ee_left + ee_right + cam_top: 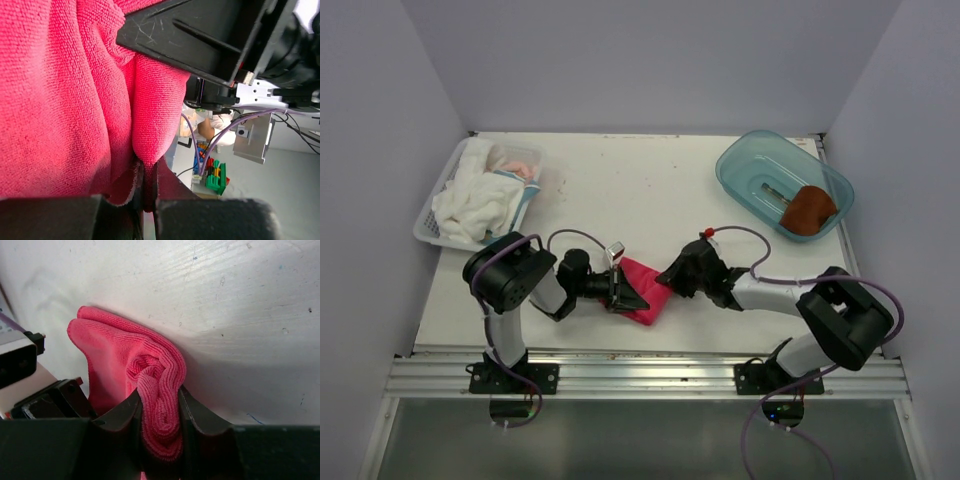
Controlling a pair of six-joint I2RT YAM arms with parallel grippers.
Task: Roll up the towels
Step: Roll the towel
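The left gripper [620,292] is clamped on a thin edge of 1 pink-red towel [645,288]; the right gripper [670,278] pinches its bunched, part-rolled fold between its fingers [125,415]. The cloth looks light, soft and limp, likely to sag and unroll; take it at the rolled fold, not at loose corners. The rust-brown towel [808,210] lies well beyond the right gripper, in a blue tub [740,165].

You're looking at two arms, left arm [505,290] and right arm [820,310], both with rounded black joint housings and pale grey links. Each trails a looping purple cable [578,231]. Right wrist has a small red cap [707,232]; fingers [125,417] are matte black.
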